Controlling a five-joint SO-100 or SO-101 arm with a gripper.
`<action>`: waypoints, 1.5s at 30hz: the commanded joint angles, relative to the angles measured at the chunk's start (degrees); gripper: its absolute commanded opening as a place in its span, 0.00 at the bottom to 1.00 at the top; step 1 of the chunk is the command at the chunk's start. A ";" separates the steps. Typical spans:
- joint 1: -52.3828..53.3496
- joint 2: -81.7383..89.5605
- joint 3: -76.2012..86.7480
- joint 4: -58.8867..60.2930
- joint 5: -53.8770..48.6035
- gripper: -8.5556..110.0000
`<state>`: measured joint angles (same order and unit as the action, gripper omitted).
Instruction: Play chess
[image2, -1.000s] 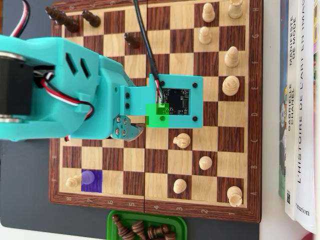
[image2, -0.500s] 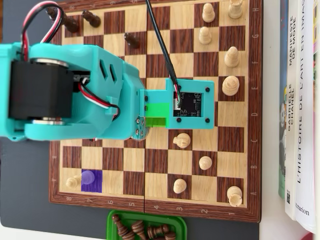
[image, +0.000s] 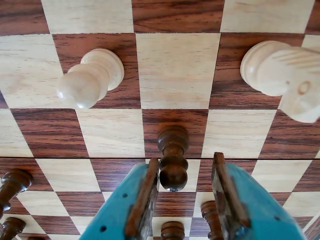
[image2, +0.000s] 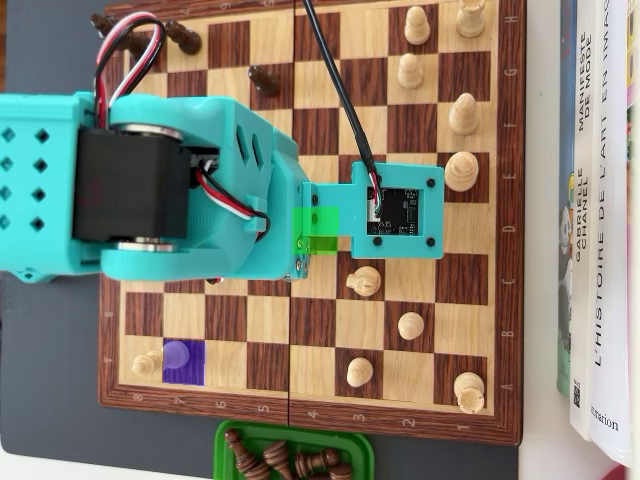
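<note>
The arm (image2: 190, 190) has slid further right across the chessboard (image2: 510, 250) since a second ago. Its gripper (image: 182, 200) hangs spread around a dark pawn (image: 173, 157) standing on a dark square, not yet pinching, apparently lined up to grab it.

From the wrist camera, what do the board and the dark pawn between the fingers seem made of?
The board looks like wood or wood veneer, with visible grain and a smooth satin finish. The dark pawn looks like turned, dark-stained wood with glossy highlights, possibly lacquered. The gripper stands open around it.

Wrist view: pawn (image: 172, 157) on board (image: 175, 75) between claw (image: 184, 197) fingers; two pieces beyond, left (image: 90, 78) and right (image: 285, 75).
</note>
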<state>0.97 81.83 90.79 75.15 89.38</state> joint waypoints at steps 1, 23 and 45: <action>-0.62 0.35 -2.37 -0.26 0.09 0.21; -0.35 -1.05 -2.46 -0.26 -0.09 0.16; 0.79 10.02 1.41 0.35 0.26 0.12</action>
<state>0.70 87.01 91.58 75.15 89.38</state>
